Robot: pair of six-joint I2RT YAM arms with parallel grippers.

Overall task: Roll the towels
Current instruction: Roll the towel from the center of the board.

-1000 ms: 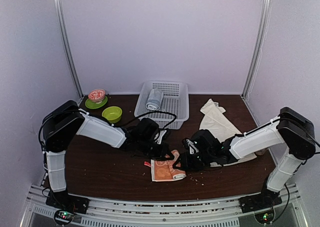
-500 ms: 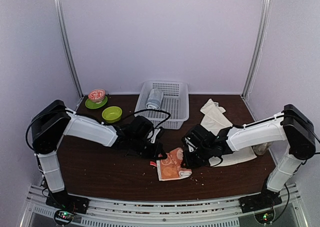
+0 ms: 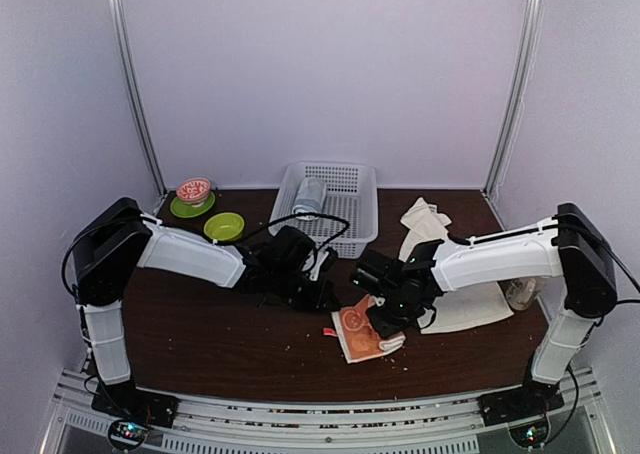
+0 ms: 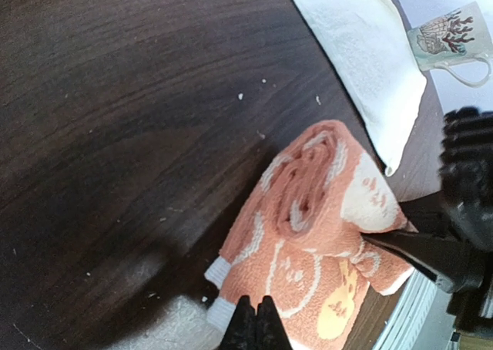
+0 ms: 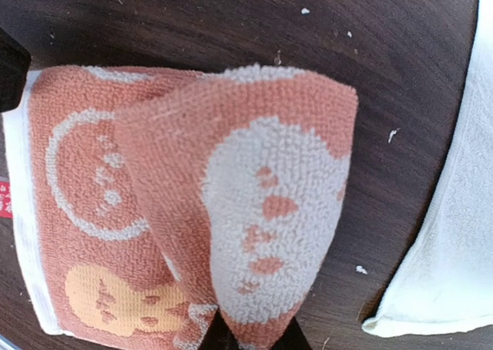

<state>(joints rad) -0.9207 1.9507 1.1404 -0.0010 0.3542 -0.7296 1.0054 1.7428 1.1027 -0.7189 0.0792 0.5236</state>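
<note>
Salmon-orange printed cloth towel (image 5: 231, 211), part-rolled, pinched in my right gripper (image 5: 254, 333), left gripper (image 4: 256, 327) closed; next, I judge, tighter rolling.

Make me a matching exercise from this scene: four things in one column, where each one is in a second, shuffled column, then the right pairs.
Things
1. orange towel
2. cream towel
3. grey-blue rolled towel
4. green bowl

Places
A. inside the white basket
B. at the back left of the table
C. spread out on the table's right side
D. pinched in the right tool, near the front middle

Pairs: 1-D, 2-C, 3-A, 4-B
</note>
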